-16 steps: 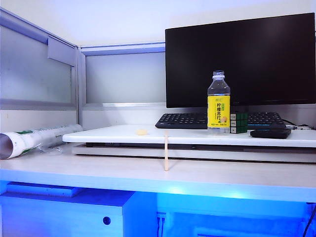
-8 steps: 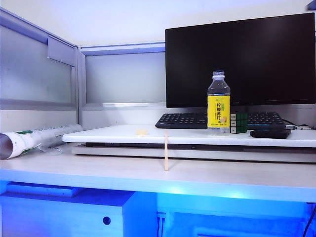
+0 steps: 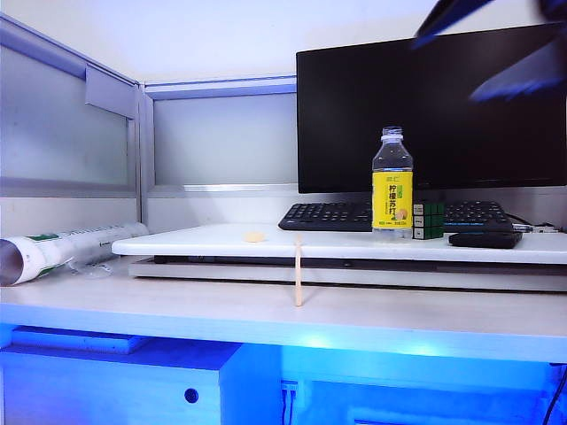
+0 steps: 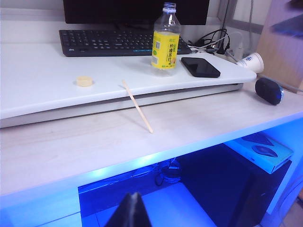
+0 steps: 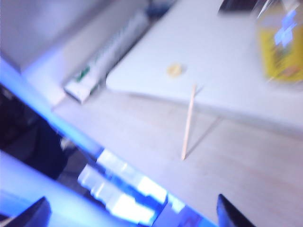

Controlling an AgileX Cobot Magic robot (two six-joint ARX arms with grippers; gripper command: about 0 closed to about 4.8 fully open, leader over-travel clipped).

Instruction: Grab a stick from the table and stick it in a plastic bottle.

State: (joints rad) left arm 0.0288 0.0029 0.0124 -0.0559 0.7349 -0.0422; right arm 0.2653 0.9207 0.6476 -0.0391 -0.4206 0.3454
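Leaning on the board's edge, the stick (image 3: 299,270) stands on our table (image 3: 266,319); the bottle (image 3: 392,183) sits behind. Only our left wrist view shows a cup (image 4: 251,62). Right gripper (image 5: 130,210) hovers spread wide; left gripper (image 4: 129,213) looks pinched together, higher than the table top.

The stick (image 4: 137,106) looked like pale matt wood; the bottle (image 3: 392,183) was clear glossy plastic; the surface (image 3: 266,319) was smooth white.

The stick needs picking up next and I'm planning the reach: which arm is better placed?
Probably the right. The right gripper is out above the table, jaws open, with the stick in its camera; the left gripper is closed.
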